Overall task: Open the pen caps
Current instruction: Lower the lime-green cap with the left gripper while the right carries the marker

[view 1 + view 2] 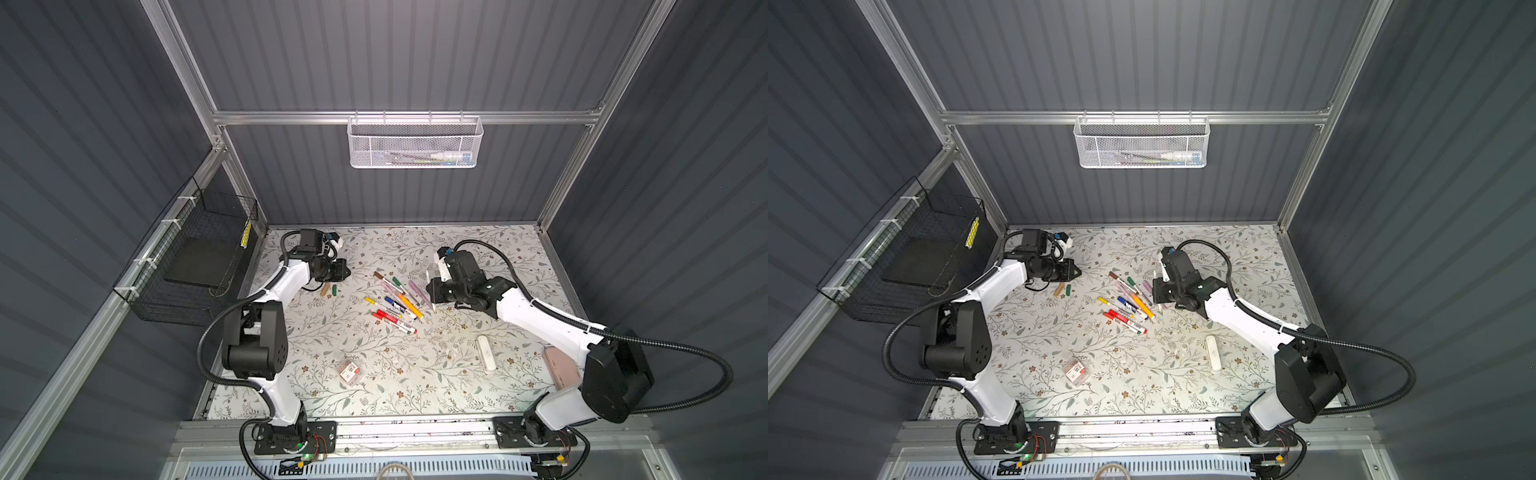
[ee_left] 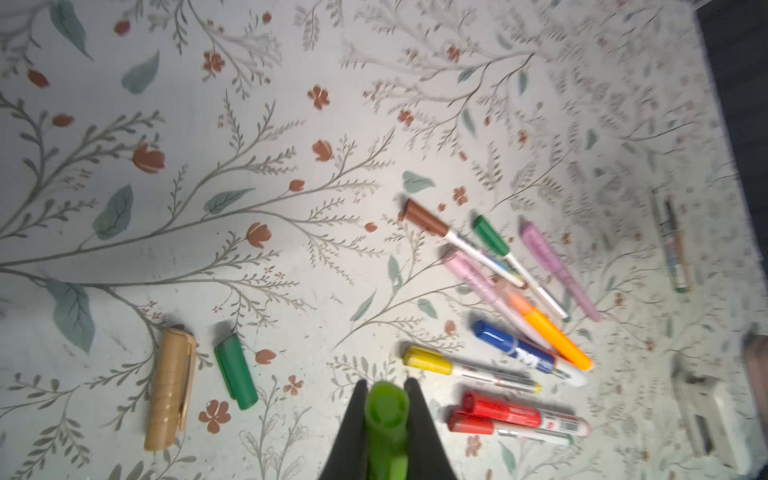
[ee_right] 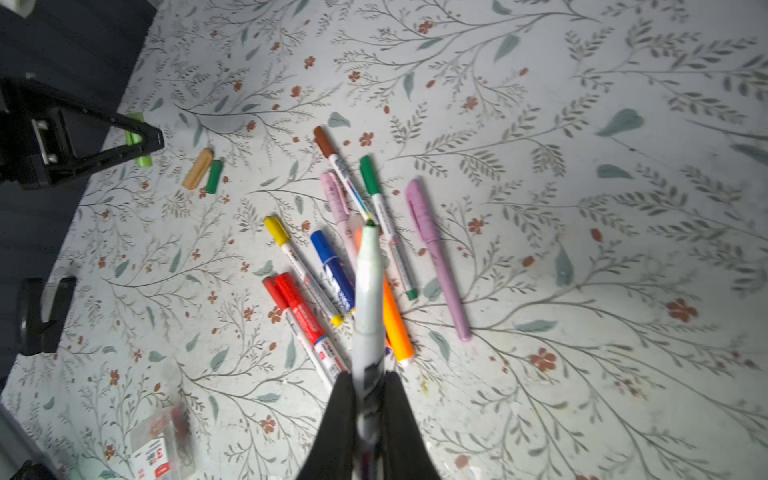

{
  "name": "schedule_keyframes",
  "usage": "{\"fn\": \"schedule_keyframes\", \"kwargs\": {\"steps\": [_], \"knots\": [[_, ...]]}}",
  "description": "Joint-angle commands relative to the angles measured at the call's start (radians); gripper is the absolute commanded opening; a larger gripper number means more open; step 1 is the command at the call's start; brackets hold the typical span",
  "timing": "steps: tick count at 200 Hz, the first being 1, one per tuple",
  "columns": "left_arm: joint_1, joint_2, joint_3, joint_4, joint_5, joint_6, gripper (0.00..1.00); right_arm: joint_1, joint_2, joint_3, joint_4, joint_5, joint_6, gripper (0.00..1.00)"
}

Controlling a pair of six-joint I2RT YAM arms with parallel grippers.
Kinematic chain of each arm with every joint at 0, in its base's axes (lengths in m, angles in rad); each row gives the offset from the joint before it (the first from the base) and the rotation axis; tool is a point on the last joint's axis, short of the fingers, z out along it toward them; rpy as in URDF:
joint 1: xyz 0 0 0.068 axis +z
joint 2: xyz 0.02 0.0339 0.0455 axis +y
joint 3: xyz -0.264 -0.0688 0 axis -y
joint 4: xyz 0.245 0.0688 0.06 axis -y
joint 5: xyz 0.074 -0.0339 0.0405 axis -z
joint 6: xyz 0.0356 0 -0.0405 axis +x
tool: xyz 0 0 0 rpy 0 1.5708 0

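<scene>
You are at the end of one uncapping. Your left gripper (image 2: 385, 384) has its fingers pinched on a light green cap (image 2: 386, 419). Your right gripper (image 3: 368, 376) is clamped on the bare pen body (image 3: 368, 282), and cap and body are well apart. Both hang above the bench (image 1: 395, 374), the cap toward its far left corner and the body over the pile of capped pens (image 1: 392, 301) near the middle.

A tan cap (image 2: 170, 386) and a dark green cap (image 2: 235, 372) lie side by side toward that far left corner, near the held one. As I read it, your next move is to lower the light green cap next to those two and part the fingers. Then lay the pen body down clear of the pile, so it cannot roll in among the pens not yet opened.

The top views hide the cap inside the left fingers, so only the wrist views show it. The right wrist view alone shows the nib (image 3: 370, 224), which seems green, though it is blurred.
</scene>
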Motion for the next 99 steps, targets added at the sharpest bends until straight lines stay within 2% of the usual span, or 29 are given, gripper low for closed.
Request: {"fn": "schedule_keyframes", "kwargs": {"steps": [1,25,51,99], "knots": [[-0.024,0.059,0.035,-0.062,-0.113,0.061,0.0,-0.056,-0.015,-0.021,-0.098,0.024,-0.027,0.0],[-0.024,0.121,0.048,-0.061,-0.158,0.049,0.0,-0.107,-0.042,-0.052,-0.103,0.02,-0.033,0.0],[-0.024,0.175,0.112,-0.091,-0.259,0.025,0.0,-0.134,-0.08,-0.072,-0.11,0.011,-0.035,0.0],[-0.024,0.222,0.145,-0.105,-0.306,0.001,0.03,-0.165,-0.108,-0.092,-0.124,0.012,-0.055,0.0]]}}
